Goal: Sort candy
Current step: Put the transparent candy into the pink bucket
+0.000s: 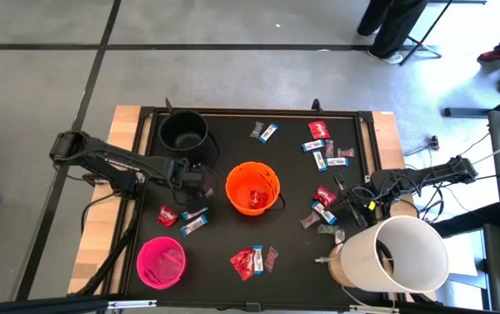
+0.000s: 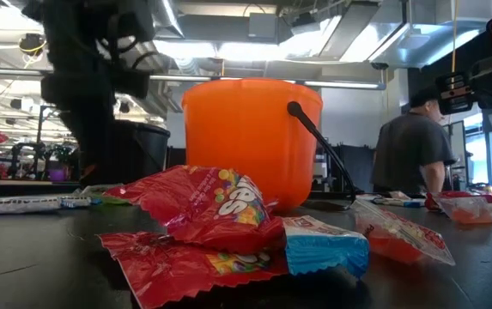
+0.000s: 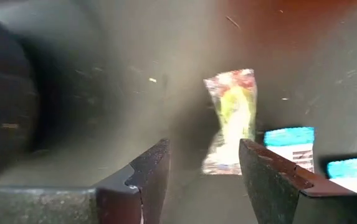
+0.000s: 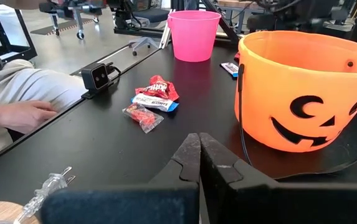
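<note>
Candy lies scattered on the black table mat: red packets, blue-and-white bars and dark wrappers. My left gripper hovers left of the orange bucket. It is open in the left wrist view, and a clear wrapped sweet with red and yellow inside lies on the mat beyond the gap between its fingers. Blue-and-white bars lie beside that sweet. My right gripper is right of the orange bucket, shut and empty.
A black bucket stands at the far left and a pink bucket at the near left. A big white tub lies at the near right. A person's hand rests at the table's edge, and another person stands behind.
</note>
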Motion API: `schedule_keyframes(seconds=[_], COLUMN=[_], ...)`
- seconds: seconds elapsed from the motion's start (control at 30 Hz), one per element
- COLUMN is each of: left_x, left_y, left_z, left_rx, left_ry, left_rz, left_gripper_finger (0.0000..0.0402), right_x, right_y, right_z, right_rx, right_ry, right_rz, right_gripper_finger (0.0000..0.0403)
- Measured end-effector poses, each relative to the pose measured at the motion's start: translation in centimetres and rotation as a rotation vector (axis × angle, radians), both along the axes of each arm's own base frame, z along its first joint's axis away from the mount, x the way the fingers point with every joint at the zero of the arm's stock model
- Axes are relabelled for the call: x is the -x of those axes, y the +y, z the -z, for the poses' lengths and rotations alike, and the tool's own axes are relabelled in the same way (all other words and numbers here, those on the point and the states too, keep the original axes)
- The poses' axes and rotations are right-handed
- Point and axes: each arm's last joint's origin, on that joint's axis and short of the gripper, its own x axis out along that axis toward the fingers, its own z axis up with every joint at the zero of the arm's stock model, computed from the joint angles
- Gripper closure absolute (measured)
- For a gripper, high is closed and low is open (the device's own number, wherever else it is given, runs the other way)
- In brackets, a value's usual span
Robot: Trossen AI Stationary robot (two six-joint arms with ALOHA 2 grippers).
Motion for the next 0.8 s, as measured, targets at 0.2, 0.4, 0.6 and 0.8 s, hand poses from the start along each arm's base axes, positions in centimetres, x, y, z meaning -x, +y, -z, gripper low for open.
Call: schedule_keyframes(seconds=[0.2,0.4,0.6,0.8], left_x=[0.2,0.9,1.2,1.2], left_y=[-0.1,0.0,0.0,-0.1], left_z=[2.0,3.5,3.8,3.9], left_rx=[0.040,0.049,0.048,0.067], left_ry=[-0.082,-0.099,-0.088,-0.083], left_rz=[-0.021,-0.044,-0.047,-0.030], left_gripper_finger=[0.0221,0.0221,0.0221,0.0230], right_x=[0.0,0.0,0.0,0.0], right_y=[0.0,0.0,0.0,0.0], right_z=[0.0,0.0,0.0,0.0], right_rx=[0.000,0.000,0.000,0.000], right_ry=[0.000,0.000,0.000,0.000], right_rz=[0.000,0.000,0.000,0.000], right_gripper_finger=[0.0402,0.0402,0.0402,0.0402])
